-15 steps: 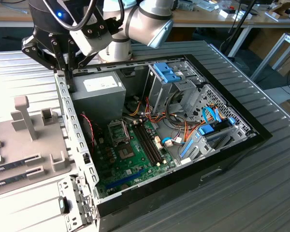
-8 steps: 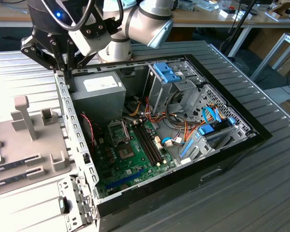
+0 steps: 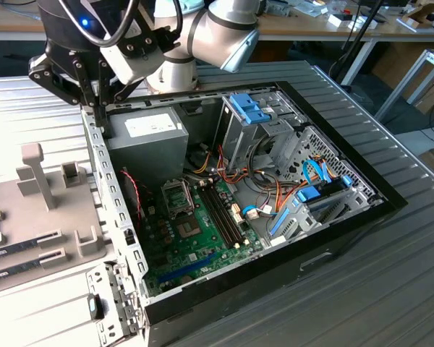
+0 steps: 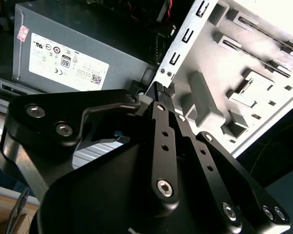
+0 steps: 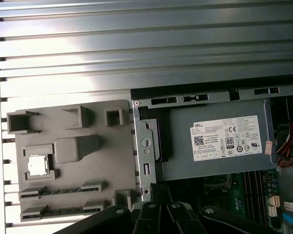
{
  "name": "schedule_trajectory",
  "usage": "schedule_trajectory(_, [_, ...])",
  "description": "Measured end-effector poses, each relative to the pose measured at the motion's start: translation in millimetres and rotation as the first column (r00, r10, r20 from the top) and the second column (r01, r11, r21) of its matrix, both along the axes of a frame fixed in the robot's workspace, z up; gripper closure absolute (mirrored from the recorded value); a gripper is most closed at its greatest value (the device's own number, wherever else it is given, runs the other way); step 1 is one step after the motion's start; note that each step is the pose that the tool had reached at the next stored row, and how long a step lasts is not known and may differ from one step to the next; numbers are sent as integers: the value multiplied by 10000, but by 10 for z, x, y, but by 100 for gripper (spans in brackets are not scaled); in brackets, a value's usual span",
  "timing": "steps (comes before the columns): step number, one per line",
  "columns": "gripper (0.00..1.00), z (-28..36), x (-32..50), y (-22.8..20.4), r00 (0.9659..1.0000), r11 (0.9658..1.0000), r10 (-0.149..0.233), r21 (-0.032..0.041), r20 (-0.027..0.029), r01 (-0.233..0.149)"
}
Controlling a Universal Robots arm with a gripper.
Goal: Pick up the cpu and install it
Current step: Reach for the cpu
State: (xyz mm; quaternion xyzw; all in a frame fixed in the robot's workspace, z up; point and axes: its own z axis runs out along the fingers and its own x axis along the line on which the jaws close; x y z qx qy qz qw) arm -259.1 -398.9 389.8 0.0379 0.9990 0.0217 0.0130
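Silver cpu [image 5: 37, 165]: lying in a pocket of the grey tray [image 5: 88, 170].
Fingers [image 4: 163, 126]: mine are closed, holding nothing, over the case edge [image 3: 107, 173] beside the power supply [image 3: 148, 141].

This is a robotics lab or electronics workshop, and the signs are plain. An industrial robot arm [image 3: 217, 32] leans over a ribbed aluminium table [image 3: 390, 289] carrying an opened desktop computer case [image 3: 275, 289] with its motherboard [image 3: 195, 246] and wiring laid bare. Beside it is a grey moulded parts fixture [image 3: 22, 210]. Behind run wooden workbenches [image 3: 296, 27] on metal legs, strewn with cables and small gear.
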Motion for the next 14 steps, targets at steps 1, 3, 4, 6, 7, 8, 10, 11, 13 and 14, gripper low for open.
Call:
schedule_trajectory(1, [90,-1,-1,0,10000,10000,0,0,1,0])
schedule_trajectory(3, [90,-1,-4,0,10000,10000,-1,0,1,1])
schedule_trajectory(4, [90,-1,-4,0,10000,10000,0,0,0,0])
schedule_trajectory(6, [90,-2,-12,0,10000,10000,0,0,0,0])
schedule_trajectory(7, [90,-2,-15,0,10000,10000,0,0,0,0])
schedule_trajectory(8, [90,-3,-18,0,10000,10000,0,0,1,0])
schedule_trajectory(10, [90,-4,-25,0,10000,10000,0,0,0,0])
schedule_trajectory(11, [90,-4,-26,0,10000,10000,1,0,0,-1])
schedule_trajectory(13, [90,-8,-32,0,10000,10000,0,0,0,0])
schedule_trajectory(14, [90,-8,-32,0,10000,10000,0,0,0,0])
